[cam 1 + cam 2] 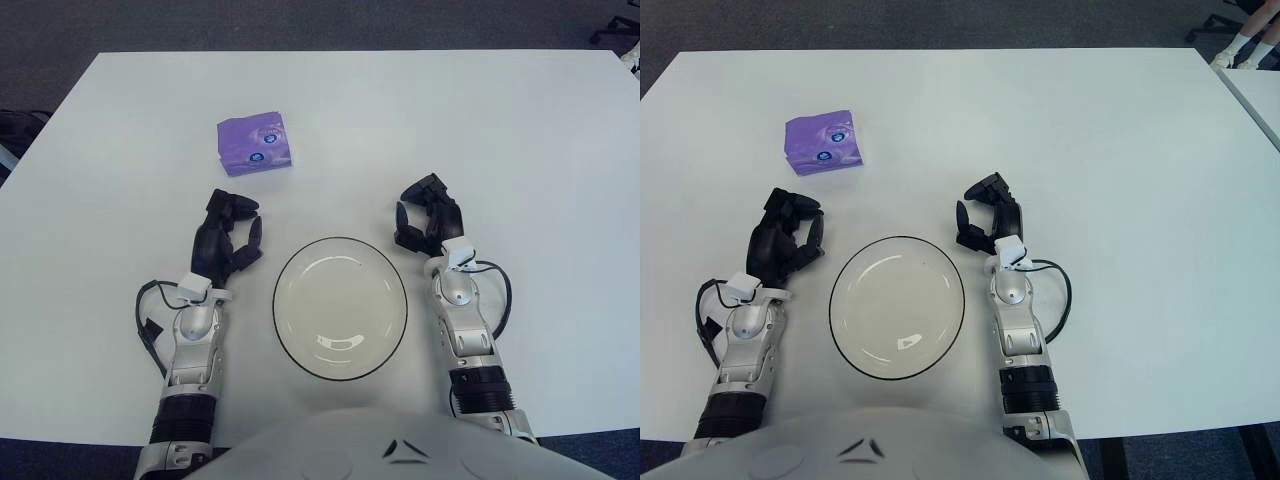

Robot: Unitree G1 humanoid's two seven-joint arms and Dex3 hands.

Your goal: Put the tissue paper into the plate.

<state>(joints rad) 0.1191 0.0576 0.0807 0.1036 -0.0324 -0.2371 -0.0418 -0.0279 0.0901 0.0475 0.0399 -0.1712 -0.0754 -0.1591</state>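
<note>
A purple tissue pack [255, 144] lies on the white table, left of centre and further back than my hands. A white plate with a dark rim [340, 308] sits near the front edge between my two arms, holding nothing. My left hand [228, 237] is left of the plate, a short way in front of the tissue pack, with its fingers relaxed and holding nothing. My right hand [428, 222] is at the plate's right rim, fingers loosely curled and holding nothing.
The white table [500, 130] stretches wide to the back and right. Dark floor shows beyond its edges. A person's feet [1240, 45] show at the far right corner.
</note>
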